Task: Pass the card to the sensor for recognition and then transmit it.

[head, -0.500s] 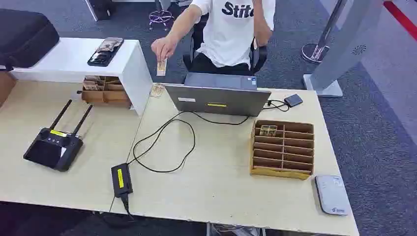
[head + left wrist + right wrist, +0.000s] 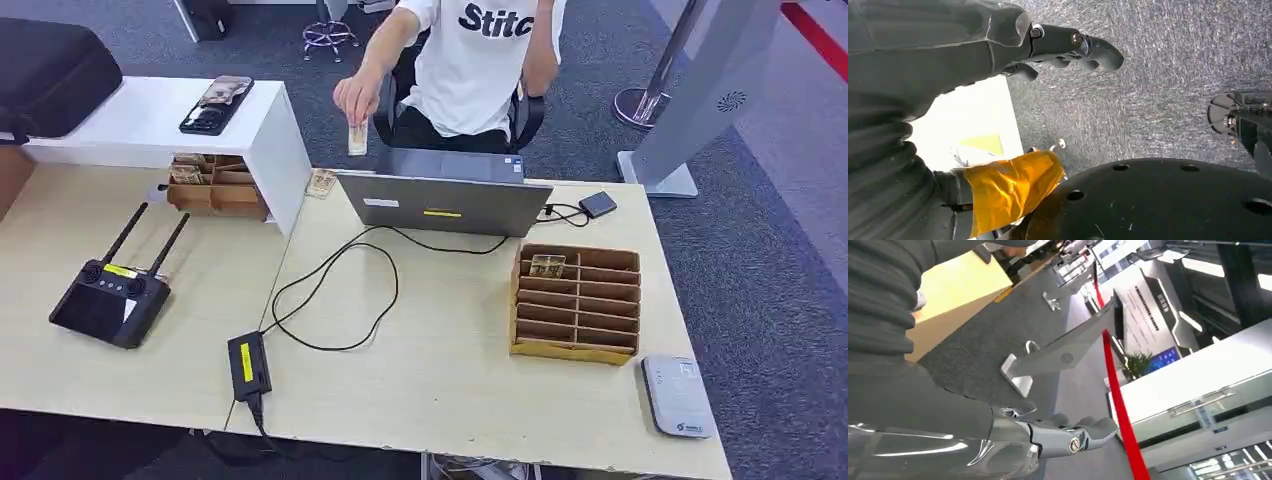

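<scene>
The left hand (image 2: 1068, 47) is being seen in its wrist view over grey carpet, its dark fingers (image 2: 1098, 52) loosely curled with nothing between them. The right hand (image 2: 1063, 435) is being shown in its own wrist view with silver fingers (image 2: 1098, 427) stretched out and slightly apart, empty, beside a red barrier tape (image 2: 1115, 395).

The card (image 2: 357, 138) is being held by a person's hand (image 2: 356, 98) at about eleven o'clock from the table's middle, beyond the far edge and just behind the laptop (image 2: 445, 202). It is being seen as a small, pale tan rectangle with faint markings too small to read. Another card (image 2: 546, 265) is being kept in the top-left slot of the cardboard organizer (image 2: 575, 303).

The pale wooden table (image 2: 440, 370) is being shared with a black remote with two antennas (image 2: 110, 295) at nine o'clock, a black power brick (image 2: 247, 366) at seven, and a flat white-grey device (image 2: 677, 396) at four. Grey carpet is being shown all around, with a slanted grey stand (image 2: 700, 95) at two o'clock.

The held card is being hung with its long axis upright, its lower end pointing down towards the table.
</scene>
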`<state>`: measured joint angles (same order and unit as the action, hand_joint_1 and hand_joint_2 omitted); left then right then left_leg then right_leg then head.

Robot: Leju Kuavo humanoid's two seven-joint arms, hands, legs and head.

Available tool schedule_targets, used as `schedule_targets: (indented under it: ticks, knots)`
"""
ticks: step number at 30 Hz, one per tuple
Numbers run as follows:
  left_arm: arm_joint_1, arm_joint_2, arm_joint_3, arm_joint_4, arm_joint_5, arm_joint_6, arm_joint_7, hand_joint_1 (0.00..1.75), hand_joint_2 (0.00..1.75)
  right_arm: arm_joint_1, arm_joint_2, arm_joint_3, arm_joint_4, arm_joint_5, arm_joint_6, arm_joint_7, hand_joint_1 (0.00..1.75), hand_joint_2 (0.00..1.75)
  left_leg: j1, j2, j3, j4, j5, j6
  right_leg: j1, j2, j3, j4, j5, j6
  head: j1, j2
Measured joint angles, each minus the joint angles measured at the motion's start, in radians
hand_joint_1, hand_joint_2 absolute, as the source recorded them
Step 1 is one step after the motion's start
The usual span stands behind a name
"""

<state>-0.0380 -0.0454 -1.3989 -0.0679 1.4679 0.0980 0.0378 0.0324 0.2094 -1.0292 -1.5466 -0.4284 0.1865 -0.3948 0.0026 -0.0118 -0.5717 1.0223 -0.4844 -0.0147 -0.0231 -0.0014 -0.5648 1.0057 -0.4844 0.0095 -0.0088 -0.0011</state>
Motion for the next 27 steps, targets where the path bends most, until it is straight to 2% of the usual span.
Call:
schedule_targets:
  ticks: [2, 3, 6, 9, 12, 14, 15, 17, 19, 20, 23, 27]
  knots:
    - [0.0, 0.0, 0.0, 0.0, 0.002, 0.002, -0.002, 0.0, 1.75, 0.006, 0.005, 0.009, -0.019, 0.012, 0.006, -0.02, 0.0, 1.75, 0.0, 0.0, 0.0, 0.0, 0.0, 0.0, 0.0, 0.0, 0.0, 0.0, 0.0, 0.0, 0.0, 0.0]
    - [0.001, 0.0, 0.0, 0.0, 0.005, 0.005, -0.005, 0.0, 1.75, 0.019, 0.011, 0.023, -0.05, 0.047, 0.02, -0.073, 0.0, 1.75, -0.001, -0.001, -0.001, 0.0, 0.0, 0.0, -0.001, -0.001, 0.0, 0.0, 0.0, 0.0, 0.0, 0.0]
    - [0.003, 0.003, 0.0, 0.0, 0.0, 0.004, -0.013, 0.0, 1.75, 0.071, 0.031, 0.121, -0.196, 0.183, -0.008, -0.141, 0.0, 1.75, -0.001, 0.0, 0.0, 0.0, 0.0, 0.0, 0.0, 0.0, 0.0, 0.001, 0.0, 0.0, 0.0, 0.0]
    - [0.004, 0.008, 0.0, 0.0, -0.005, 0.0, -0.018, 0.0, 1.75, 0.152, 0.027, 0.293, -0.336, 0.46, -0.135, -0.213, 0.0, 1.75, 0.0, 0.0, 0.0, 0.0, 0.0, 0.0, 0.001, 0.0, 0.0, 0.001, -0.001, 0.001, 0.0, 0.0]
    - [0.004, 0.008, 0.0, 0.0, -0.015, 0.001, -0.021, 0.0, 1.75, 0.223, -0.004, 0.462, -0.419, 0.673, -0.297, -0.228, 0.0, 1.75, 0.0, 0.0, -0.001, 0.0, 0.0, 0.0, 0.001, -0.001, 0.0, 0.001, -0.001, 0.001, 0.0, 0.0]
    - [0.002, 0.009, 0.0, 0.0, -0.022, 0.001, -0.018, 0.0, 1.75, 0.254, -0.058, 0.575, -0.444, 0.765, -0.4, -0.215, 0.0, 1.75, 0.0, 0.0, -0.001, -0.001, 0.0, 0.0, 0.001, 0.0, 0.0, 0.001, -0.001, 0.001, 0.0, 0.0]
    - [0.001, 0.01, 0.0, 0.0, -0.034, -0.002, -0.01, 0.0, 1.75, 0.26, -0.102, 0.642, -0.449, 0.841, -0.454, -0.187, 0.0, 1.75, 0.001, 0.0, -0.002, -0.001, 0.0, 0.0, 0.001, 0.0, 0.0, 0.001, -0.001, 0.001, 0.0, 0.0]
    - [-0.004, 0.014, 0.0, 0.0, -0.053, -0.014, 0.002, 0.0, 1.75, 0.238, -0.189, 0.747, -0.433, 1.065, -0.56, -0.088, 0.0, 1.75, 0.0, 0.002, -0.001, -0.001, 0.0, 0.0, 0.0, 0.002, 0.0, 0.001, 0.0, 0.002, 0.0, 0.0]
    - [-0.008, 0.019, -0.001, 0.0, -0.062, -0.026, 0.013, 0.0, 1.75, 0.183, -0.283, 0.848, -0.395, 1.199, -0.625, 0.005, 0.0, 1.75, 0.0, 0.004, 0.0, 0.0, 0.0, 0.0, 0.0, 0.004, -0.001, 0.001, 0.002, 0.004, 0.0, 0.0]
    - [-0.01, 0.021, -0.002, 0.0, -0.066, -0.031, 0.016, 0.0, 1.75, 0.155, -0.329, 0.893, -0.373, 1.231, -0.641, 0.039, 0.0, 1.75, 0.0, 0.003, 0.0, 0.001, 0.001, 0.002, 0.0, 0.004, -0.001, 0.001, 0.003, 0.005, 0.0, 0.0]
    - [-0.011, 0.025, -0.003, 0.0, -0.068, -0.036, 0.019, 0.0, 1.75, 0.103, -0.416, 0.976, -0.328, 1.247, -0.651, 0.061, 0.0, 1.75, 0.0, 0.001, -0.001, 0.001, 0.002, 0.003, 0.0, 0.001, -0.001, 0.0, 0.003, 0.006, 0.0, 0.0]
    - [-0.011, 0.026, -0.003, 0.0, -0.068, -0.037, 0.019, 0.0, 1.75, 0.086, -0.476, 1.032, -0.304, 1.251, -0.653, 0.067, 0.0, 1.75, -0.001, 0.001, -0.001, 0.001, 0.002, 0.003, 0.0, 0.001, 0.0, 0.001, 0.003, 0.006, 0.0, 0.0]
